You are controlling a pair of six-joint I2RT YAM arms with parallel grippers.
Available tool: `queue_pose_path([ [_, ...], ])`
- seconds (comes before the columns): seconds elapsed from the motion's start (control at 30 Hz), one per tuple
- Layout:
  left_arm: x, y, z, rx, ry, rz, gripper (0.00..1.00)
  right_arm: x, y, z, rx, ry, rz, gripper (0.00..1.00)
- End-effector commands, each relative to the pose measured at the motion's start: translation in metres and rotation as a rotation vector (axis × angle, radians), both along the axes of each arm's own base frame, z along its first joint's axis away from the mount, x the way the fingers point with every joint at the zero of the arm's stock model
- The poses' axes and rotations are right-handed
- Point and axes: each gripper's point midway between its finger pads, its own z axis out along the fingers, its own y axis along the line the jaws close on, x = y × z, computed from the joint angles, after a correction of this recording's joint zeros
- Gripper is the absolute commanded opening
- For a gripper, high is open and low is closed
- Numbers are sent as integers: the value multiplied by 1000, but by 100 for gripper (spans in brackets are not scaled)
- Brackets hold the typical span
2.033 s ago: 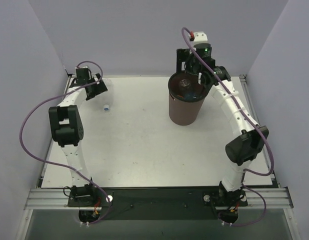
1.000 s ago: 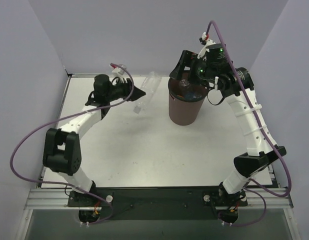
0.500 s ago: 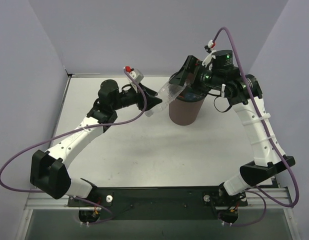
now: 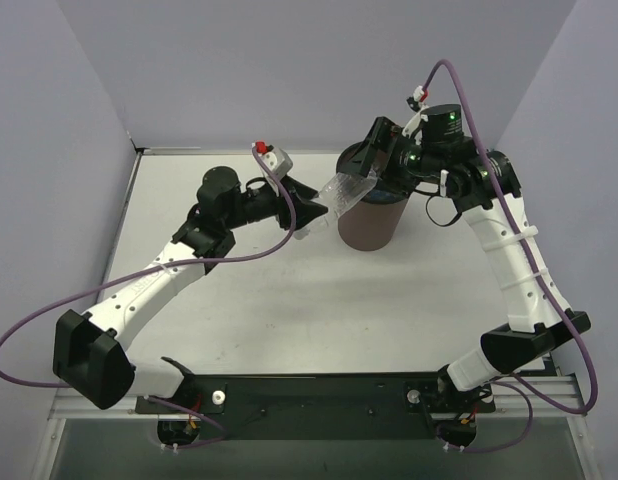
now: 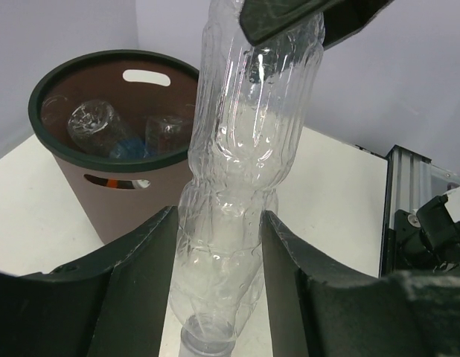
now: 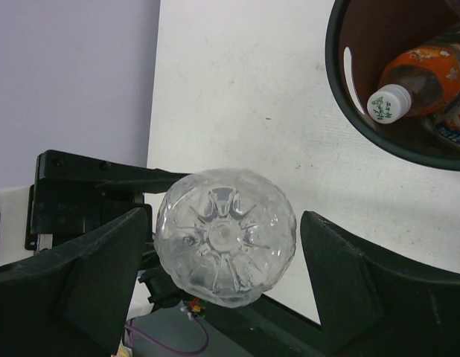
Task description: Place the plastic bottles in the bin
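**Left claw point(image 4: 311, 215) grips a clear, unlabelled ribbed plastic bottle point(image 4: 344, 188)**

Top view: the bottle slants up from that claw to the rim of the tall, round, dark brown plastic bin point(image 4: 369, 228), where the right claw point(image 4: 367, 160) meets its far end.

Left wrist: both fingers press the bottle near its neck.

Right wrist: the jaws stand wide either side of the bottle's base, and whether they press it cannot be told. An orange plastic bottle point(image 6: 427, 71) lies in the bin.

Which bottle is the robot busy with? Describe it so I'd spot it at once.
Find the tall brown bin at the back of the table. Just left of its rim, the left gripper holds a bottle in the air. Unlike the orange bottle inside the bin, it is clear, ribbed and unlabelled.
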Motion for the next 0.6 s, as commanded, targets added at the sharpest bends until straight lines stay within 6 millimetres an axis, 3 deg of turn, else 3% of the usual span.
queue_pose_path([
  [0.0,-16,3,28,-39,-111,-19,44,4,-5,11,6,-44,-15,77],
  [0.1,-17,5,26,-37,-106,-7,47,5,-5,15,12,-53,-8,59],
  [0.13,-15,5,24,-36,-97,5,54,6,-6,16,12,-59,-8,49],
  [0.2,-9,7,20,-28,-60,39,71,7,-8,23,10,-84,-8,40],
  [0.23,-5,6,16,-22,-45,51,74,7,-10,26,7,-93,-11,31],
  [0.33,16,15,8,-12,52,184,86,14,-24,38,-27,-160,-41,29],
  [0.37,22,20,-4,16,114,238,92,16,-29,43,-40,-183,-56,29],
  [0.43,45,43,-11,6,214,441,96,21,-46,62,-99,-277,-113,30],
  [0.47,46,54,-31,43,299,494,97,23,-53,69,-127,-313,-128,29],
  [0.57,47,79,-61,33,458,566,97,28,-78,91,-240,-431,-207,29],
])
